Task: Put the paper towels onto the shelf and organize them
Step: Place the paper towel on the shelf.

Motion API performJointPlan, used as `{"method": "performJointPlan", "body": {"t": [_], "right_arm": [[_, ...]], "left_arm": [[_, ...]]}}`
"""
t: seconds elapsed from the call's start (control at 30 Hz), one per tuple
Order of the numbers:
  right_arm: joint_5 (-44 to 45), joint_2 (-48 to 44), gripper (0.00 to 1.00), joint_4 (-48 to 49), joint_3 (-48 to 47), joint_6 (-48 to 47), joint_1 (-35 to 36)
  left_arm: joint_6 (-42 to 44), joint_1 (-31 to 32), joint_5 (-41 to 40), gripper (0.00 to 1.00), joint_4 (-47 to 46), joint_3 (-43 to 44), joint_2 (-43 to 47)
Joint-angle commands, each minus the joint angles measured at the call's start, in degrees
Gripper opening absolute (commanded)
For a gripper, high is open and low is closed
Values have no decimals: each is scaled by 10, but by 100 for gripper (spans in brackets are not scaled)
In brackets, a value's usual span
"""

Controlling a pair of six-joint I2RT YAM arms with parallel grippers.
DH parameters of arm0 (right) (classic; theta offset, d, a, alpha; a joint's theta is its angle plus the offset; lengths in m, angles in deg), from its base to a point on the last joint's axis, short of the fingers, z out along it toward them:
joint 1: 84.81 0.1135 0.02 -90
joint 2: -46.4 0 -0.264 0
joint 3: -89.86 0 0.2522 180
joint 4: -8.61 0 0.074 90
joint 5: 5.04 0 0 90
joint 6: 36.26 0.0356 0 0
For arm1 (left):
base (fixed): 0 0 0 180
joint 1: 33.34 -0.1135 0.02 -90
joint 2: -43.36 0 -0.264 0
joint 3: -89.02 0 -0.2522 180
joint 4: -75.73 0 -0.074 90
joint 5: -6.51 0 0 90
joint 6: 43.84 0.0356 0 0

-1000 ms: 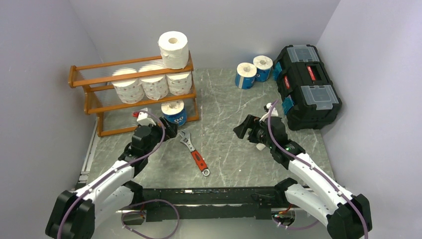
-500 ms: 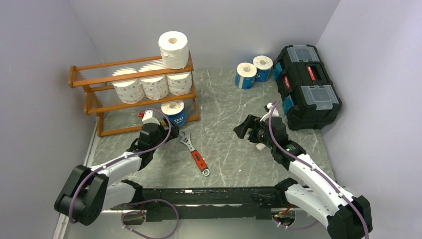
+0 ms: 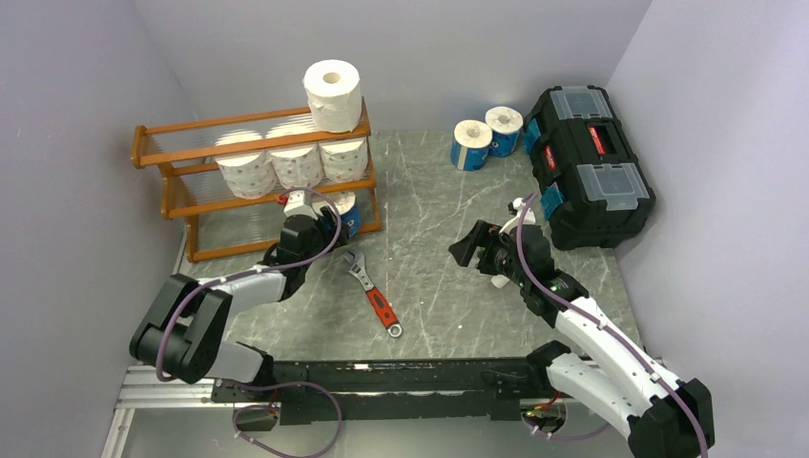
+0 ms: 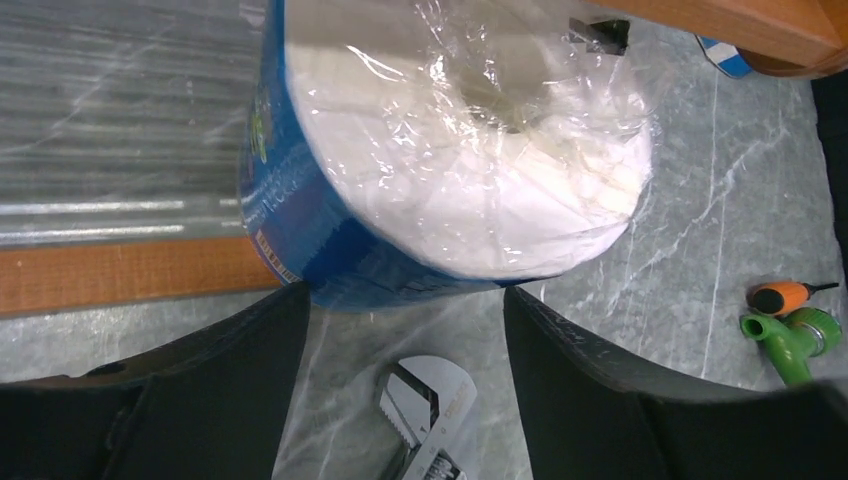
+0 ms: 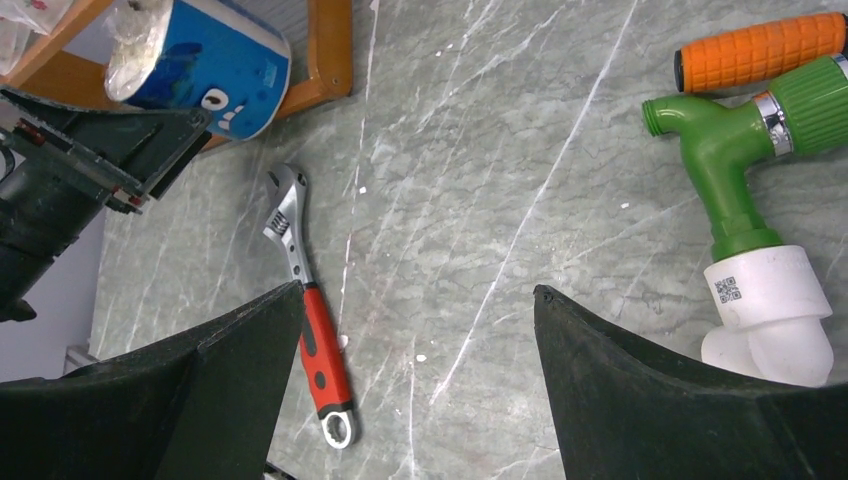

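While the left gripper [image 4: 402,296] gapes wide just short of the blue-wrapped roll [image 4: 420,190], a wrench [image 4: 432,415] lies below its jaws.

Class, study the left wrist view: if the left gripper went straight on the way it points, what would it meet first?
Most likely the blue-wrapped paper towel roll, which sits just ahead of the open fingers of the left gripper, by the bottom rail of the shelf. The exact gap is unclear.

Seen from above, the left gripper [image 3: 324,212] covers most of the blue-wrapped roll [image 3: 346,218] on the shelf's [image 3: 229,250] lowest tier. In the left wrist view, the roll's far end and the wrench's [image 4: 428,412] handle are cut off. Whether the gripper touches the roll cannot be told.
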Motion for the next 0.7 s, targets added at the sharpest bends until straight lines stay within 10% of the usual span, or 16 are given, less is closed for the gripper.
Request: {"method": "performJointPlan", "body": {"t": [0.0, 0.67], "right_arm": [[10, -12, 87, 1, 2, -11, -2], [11, -10, 87, -3, 3, -11, -3]], "left_arm": [[12, -2, 0, 74, -48, 29, -26], [3, -2, -3, 69, -58, 95, -118]]}}
